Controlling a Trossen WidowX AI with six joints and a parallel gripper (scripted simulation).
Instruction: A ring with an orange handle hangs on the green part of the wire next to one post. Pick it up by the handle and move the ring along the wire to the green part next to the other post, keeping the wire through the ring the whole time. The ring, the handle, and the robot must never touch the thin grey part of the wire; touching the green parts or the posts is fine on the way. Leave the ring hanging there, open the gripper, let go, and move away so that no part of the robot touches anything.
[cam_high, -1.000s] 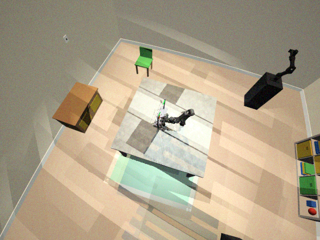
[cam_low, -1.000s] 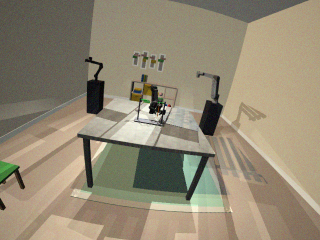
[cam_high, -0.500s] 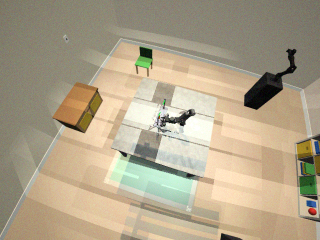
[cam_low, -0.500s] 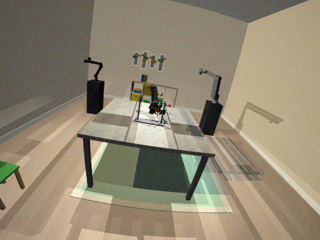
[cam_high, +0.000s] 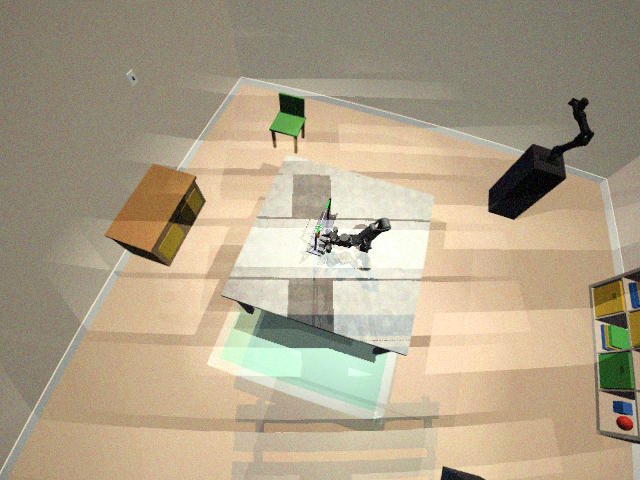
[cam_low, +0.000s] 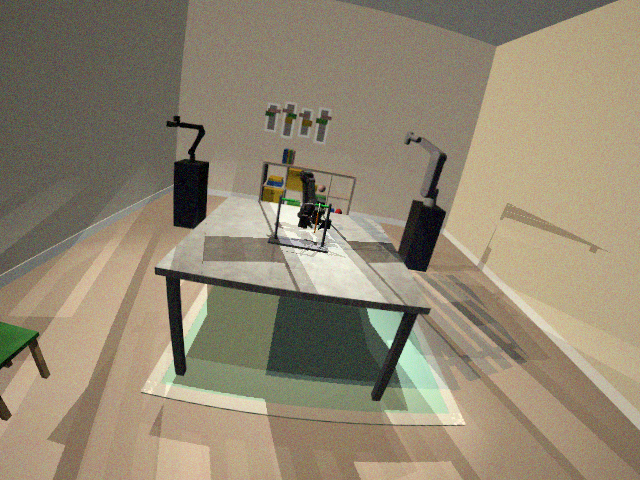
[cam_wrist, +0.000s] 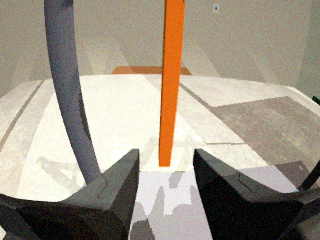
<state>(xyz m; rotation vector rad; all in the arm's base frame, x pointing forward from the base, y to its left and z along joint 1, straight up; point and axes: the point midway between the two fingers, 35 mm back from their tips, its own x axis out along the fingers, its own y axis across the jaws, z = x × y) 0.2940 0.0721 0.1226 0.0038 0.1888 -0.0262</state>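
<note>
The orange handle (cam_high: 318, 235) (cam_low: 316, 221) (cam_wrist: 171, 75) hangs upright beside the near post (cam_low: 326, 227) (cam_wrist: 65, 85), the right-hand one in the exterior view and the left-hand one in the wrist view. Its top and the ring are out of the wrist view, and the ring is too small to make out in the top and exterior views. That post's green wire part (cam_high: 318, 227) (cam_low: 324, 205) is above. The other green part (cam_high: 328, 204) (cam_low: 289, 199) is by the far post (cam_low: 279, 219). My gripper (cam_wrist: 167, 155) is open and empty, its fingertips either side of the handle's lower end, which appears just beyond them.
The posts stand on a flat base (cam_low: 299, 245) on the grey table (cam_high: 382, 304) (cam_low: 232, 273). The near post is close to my left finger in the wrist view. The far post shows at that view's right edge. A green chair (cam_high: 287, 124) and an orange-brown cabinet (cam_high: 149, 206) stand off the table.
</note>
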